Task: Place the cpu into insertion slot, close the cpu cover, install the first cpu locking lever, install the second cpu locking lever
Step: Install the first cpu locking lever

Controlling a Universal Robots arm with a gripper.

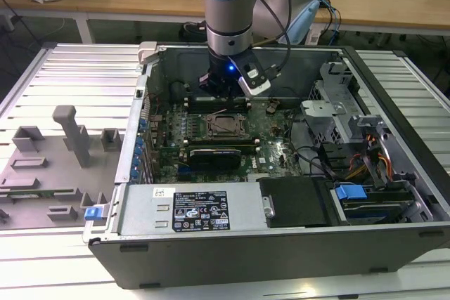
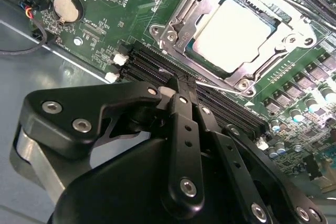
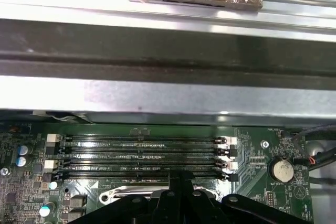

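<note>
**Clerk:** Item one, the gripper (image 2: 177, 83). Condition?

**Checker:** Black, two fingers, and they were pressed together with no gap at the tips in both wrist views. The tips stood over the black memory slots (image 2: 147, 64), just beside the socket's edge. A thin silver lever rod (image 2: 220, 86) ran along that edge from right beside the tips. Whether the tips pinched it could not be told.

**Clerk:** Item two, the cpu (image 2: 231, 27)?

**Checker:** Pale square metal top, lying flat in the insertion slot (image 2: 195, 51). In the exterior view it sat at the middle of the frame, directly below the arm.

**Clerk:** Item three, the cpu cover (image 2: 181, 35)?

**Checker:** Down over the chip. Its metal frame lay around the chip's rim, and the chip showed through the window.

**Clerk:** Surroundings?

**Checker:** There was a green motherboard (image 2: 115, 3) with a round coin cell (image 2: 67, 8) well apart from the socket. The open computer case (image 1: 281, 265) filled the middle and the exterior view's right. A labelled power supply (image 1: 204, 209) sat along its near wall. A grey fixture tray (image 1: 63, 145) lay on the ribbed table at the exterior view's left. A blue light (image 1: 230, 68) glowed on the wrist at the upper middle of the frame.
</note>
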